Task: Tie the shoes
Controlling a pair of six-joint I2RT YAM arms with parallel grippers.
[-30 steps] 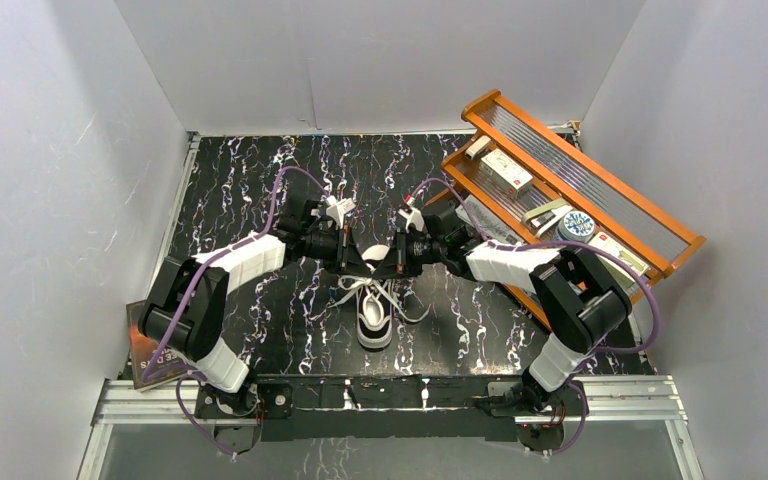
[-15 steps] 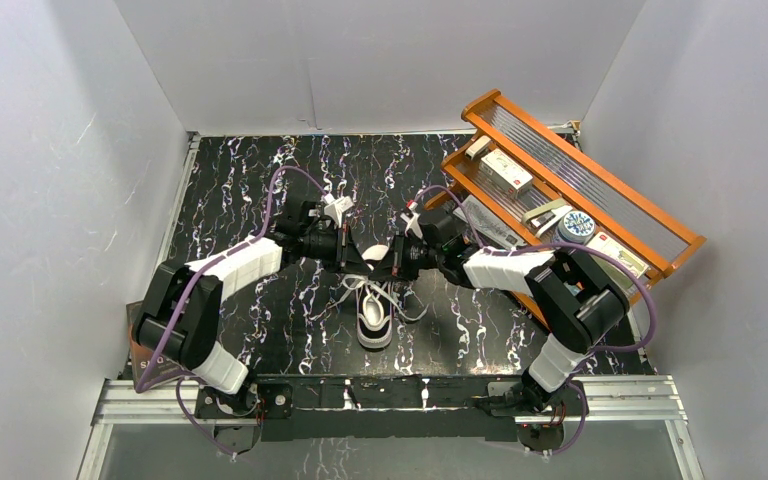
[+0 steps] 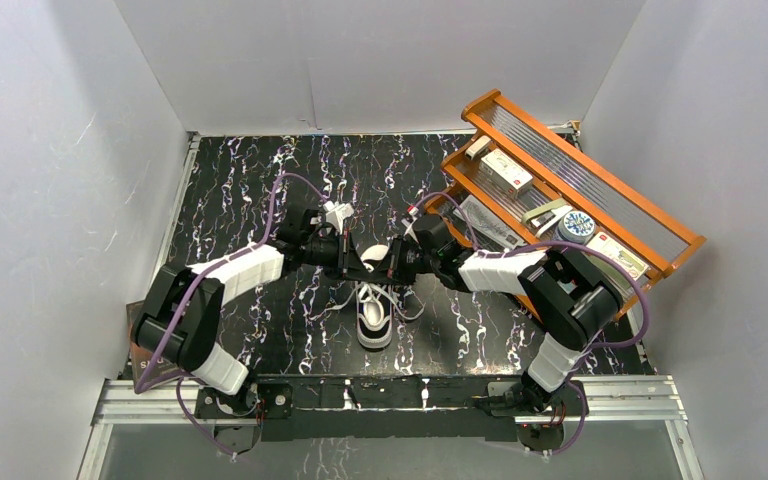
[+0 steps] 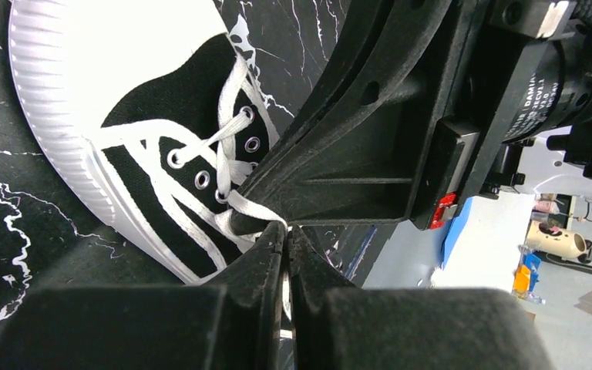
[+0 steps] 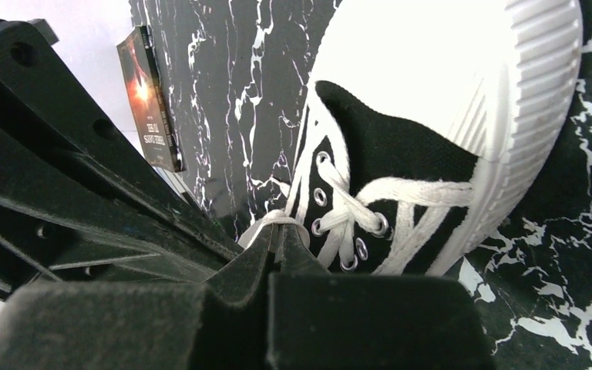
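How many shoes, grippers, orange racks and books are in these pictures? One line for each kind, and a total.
shoe: 1
grippers: 2 (left gripper, right gripper), shut on the laces
orange rack: 1
book: 1
Total: 5

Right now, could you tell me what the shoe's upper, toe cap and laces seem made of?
The upper looks like matte black canvas, weave faintly visible. The toe cap looks like white rubber, smooth with a ribbed edge. The laces look like flat woven white cord, fibre unclear.
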